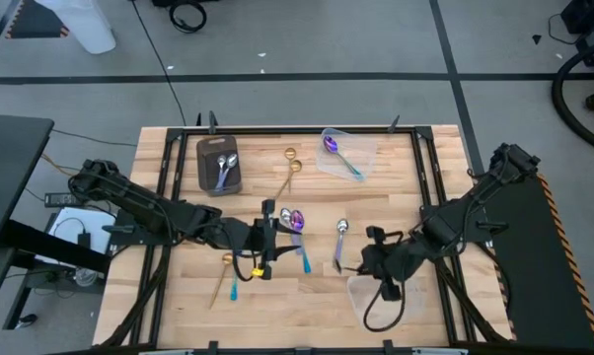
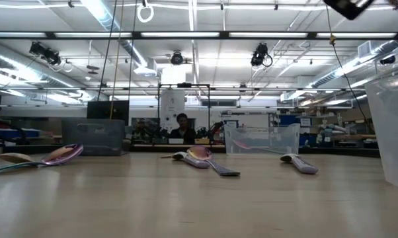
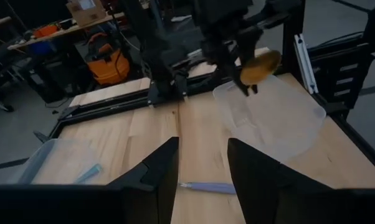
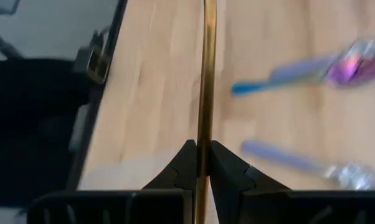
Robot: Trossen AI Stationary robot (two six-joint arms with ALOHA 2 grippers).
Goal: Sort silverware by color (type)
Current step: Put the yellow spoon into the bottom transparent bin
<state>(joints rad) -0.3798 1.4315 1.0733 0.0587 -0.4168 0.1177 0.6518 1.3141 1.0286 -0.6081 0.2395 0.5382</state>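
Observation:
My right gripper (image 1: 374, 262) is shut on a gold spoon (image 4: 206, 74) above a clear container (image 1: 386, 296) at the table's near right. The spoon's gold bowl (image 3: 260, 66) shows in the left wrist view. My left gripper (image 3: 203, 168) is open with nothing between its fingers, near the table's middle (image 1: 267, 242). A purple spoon with a teal handle and two silver spoons lie flat on the wood between the grippers. Another gold spoon (image 1: 221, 276) lies at the near left. My right gripper pinches the gold spoon's slim handle (image 4: 204, 140) between its two fingers. The handle runs lengthwise out past the fingertips. The spoon is lifted clear of the table, its bowl beside the fingers and over the clear container (image 3: 268, 118).
A dark tray (image 1: 218, 163) with silver spoons stands at the far left. Two gold spoons (image 1: 289, 173) lie beside it. A second clear container (image 1: 348, 153) with a purple spoon stands far right of centre. Bare wood lies at the near middle.

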